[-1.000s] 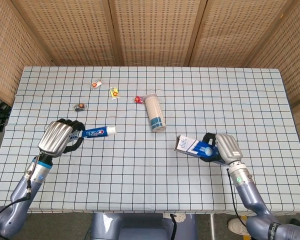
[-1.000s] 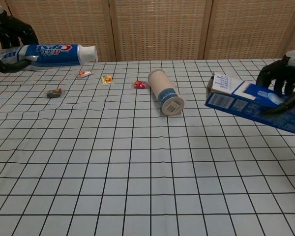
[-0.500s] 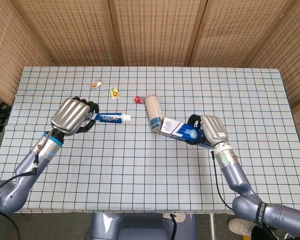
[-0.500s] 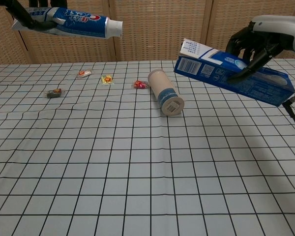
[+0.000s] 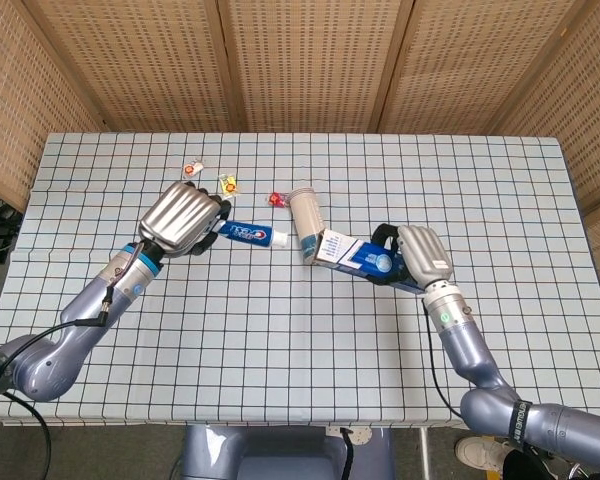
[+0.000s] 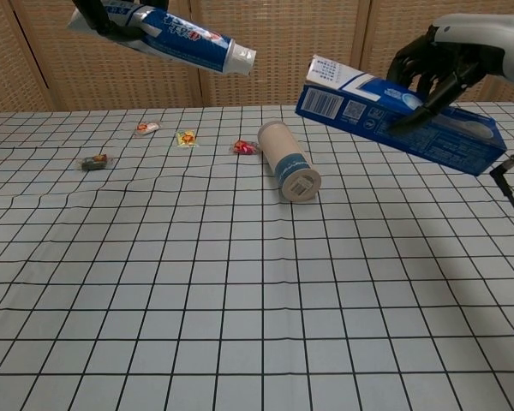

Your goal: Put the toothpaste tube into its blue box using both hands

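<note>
The toothpaste tube (image 6: 176, 35) hangs in the air at the upper left of the chest view, tilted with its white cap (image 6: 242, 58) lowest and aimed toward the centre. The left hand (image 5: 183, 217) grips its rear end, fingers wrapped round it. Across a small gap, at the upper right, the blue box (image 6: 400, 126) is also off the table, its open mouth with a raised flap (image 6: 331, 73) facing the cap; the right hand (image 5: 420, 256) holds it with fingers curled over its rear half.

The main risk, I judge, is misalignment: the cap seems to sit slightly higher than the mouth, so it could catch on the flap or the rim and crumple the carton. Because the tube is held far from its cap, the tip may wobble or sag during a push. A shove could also slide the box back within its grip.

Below them a paper cup (image 6: 287, 160) lies on its side on the checked tablecloth (image 6: 240, 308), with small wrapped candies (image 6: 187, 137) left of it.
</note>
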Robot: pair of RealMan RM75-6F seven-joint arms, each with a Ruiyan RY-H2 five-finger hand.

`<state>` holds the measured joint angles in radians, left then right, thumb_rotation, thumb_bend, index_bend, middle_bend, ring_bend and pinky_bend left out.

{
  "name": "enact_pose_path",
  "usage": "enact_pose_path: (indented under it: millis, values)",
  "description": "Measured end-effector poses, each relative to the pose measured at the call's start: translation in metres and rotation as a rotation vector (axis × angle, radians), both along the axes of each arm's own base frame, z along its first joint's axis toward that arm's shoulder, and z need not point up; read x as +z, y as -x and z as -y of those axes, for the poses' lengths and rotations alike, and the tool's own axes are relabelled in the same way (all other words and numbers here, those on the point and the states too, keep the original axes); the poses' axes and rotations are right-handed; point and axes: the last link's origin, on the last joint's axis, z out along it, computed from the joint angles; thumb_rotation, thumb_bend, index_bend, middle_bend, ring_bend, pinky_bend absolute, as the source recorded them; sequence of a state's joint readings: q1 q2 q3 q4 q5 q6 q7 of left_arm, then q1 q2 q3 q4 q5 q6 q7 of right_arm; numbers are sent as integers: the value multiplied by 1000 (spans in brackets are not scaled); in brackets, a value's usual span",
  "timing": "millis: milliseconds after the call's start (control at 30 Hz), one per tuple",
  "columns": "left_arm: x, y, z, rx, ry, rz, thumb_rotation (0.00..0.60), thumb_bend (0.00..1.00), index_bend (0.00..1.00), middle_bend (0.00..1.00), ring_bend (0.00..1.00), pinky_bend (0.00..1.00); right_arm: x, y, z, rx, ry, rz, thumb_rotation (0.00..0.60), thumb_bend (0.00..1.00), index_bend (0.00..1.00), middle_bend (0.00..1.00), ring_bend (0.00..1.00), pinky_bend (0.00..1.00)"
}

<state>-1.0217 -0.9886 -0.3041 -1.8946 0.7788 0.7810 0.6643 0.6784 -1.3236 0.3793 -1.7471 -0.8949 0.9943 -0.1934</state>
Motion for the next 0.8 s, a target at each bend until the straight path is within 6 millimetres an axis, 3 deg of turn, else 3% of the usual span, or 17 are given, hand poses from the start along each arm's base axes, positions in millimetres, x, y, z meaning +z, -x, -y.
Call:
enact_pose_path:
  millis: [567,800]
  values:
    - [-18,-23,1,0,-1,-2,600,665,869,524,497,462,6,3,-4,-6,-10,20,600,237,785,606,661,696]
    - [-36,-36,0,-22,21,22,600,665,869,524,497,462,5,5,-5,-6,-18,33,600,237,785,606,661,696]
